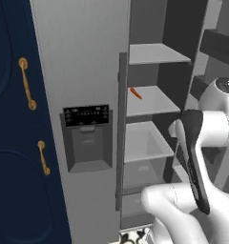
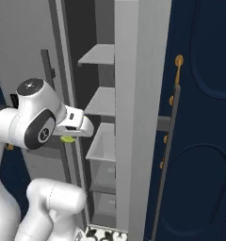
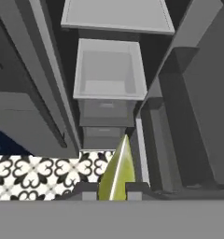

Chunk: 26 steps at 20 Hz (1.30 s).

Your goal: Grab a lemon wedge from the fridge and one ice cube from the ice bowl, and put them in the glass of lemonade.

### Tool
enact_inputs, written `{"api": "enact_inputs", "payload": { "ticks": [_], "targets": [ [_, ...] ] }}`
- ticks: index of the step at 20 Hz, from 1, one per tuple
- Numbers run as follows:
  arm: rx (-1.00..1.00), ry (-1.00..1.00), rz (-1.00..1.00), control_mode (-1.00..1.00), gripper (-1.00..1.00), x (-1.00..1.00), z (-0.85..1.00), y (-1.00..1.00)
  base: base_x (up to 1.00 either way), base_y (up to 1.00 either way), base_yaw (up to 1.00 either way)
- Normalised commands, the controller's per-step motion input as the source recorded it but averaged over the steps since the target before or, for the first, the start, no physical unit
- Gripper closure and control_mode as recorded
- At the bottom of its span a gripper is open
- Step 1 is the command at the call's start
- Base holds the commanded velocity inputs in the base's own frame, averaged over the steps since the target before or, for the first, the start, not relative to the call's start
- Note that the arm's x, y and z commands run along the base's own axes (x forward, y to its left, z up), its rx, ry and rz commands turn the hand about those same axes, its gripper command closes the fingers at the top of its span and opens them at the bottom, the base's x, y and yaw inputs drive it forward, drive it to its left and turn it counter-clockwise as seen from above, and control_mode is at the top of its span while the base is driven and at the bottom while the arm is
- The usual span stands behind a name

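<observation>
Open fridge [image 1: 150,102] interior with grey shelves is faced, the lemon wedge [image 3: 117,172] is clenched between the fingers [image 3: 137,187] just outside its shelves, and should be withdrawn level, clear of the door.

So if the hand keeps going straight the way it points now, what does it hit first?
Probably the open white drawer in the fridge. The hand, shut on the lemon wedge, aims down into the open compartment; depth is unclear, so the lower drawer fronts could come first.
</observation>
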Motion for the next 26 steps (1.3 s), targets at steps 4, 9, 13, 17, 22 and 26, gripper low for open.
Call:
{"api": "enact_inputs", "payload": {
  "ticks": [4, 9, 13, 17, 22, 26],
  "targets": [
    [0.00, 0.00, 0.00, 1.00, 1.00, 0.00, 0.00, 0.00, -1.00, 0.58, 0.28],
    [0.00, 0.00, 0.00, 1.00, 1.00, 0.00, 0.00, 0.00, -0.47, 0.65, 0.71],
    [0.00, 0.00, 0.00, 1.00, 1.00, 0.00, 0.00, 0.00, 0.00, 0.55, 0.86],
    [0.00, 0.00, 0.00, 1.00, 1.00, 0.00, 0.00, 0.00, 0.21, 0.48, 0.77],
    [0.00, 0.00, 0.00, 1.00, 1.00, 0.00, 0.00, 0.00, 0.47, 0.48, 0.69],
    [0.00, 0.00, 0.00, 1.00, 1.00, 0.00, 0.00, 0.00, 0.85, 0.19, 0.59]
  ]
}}
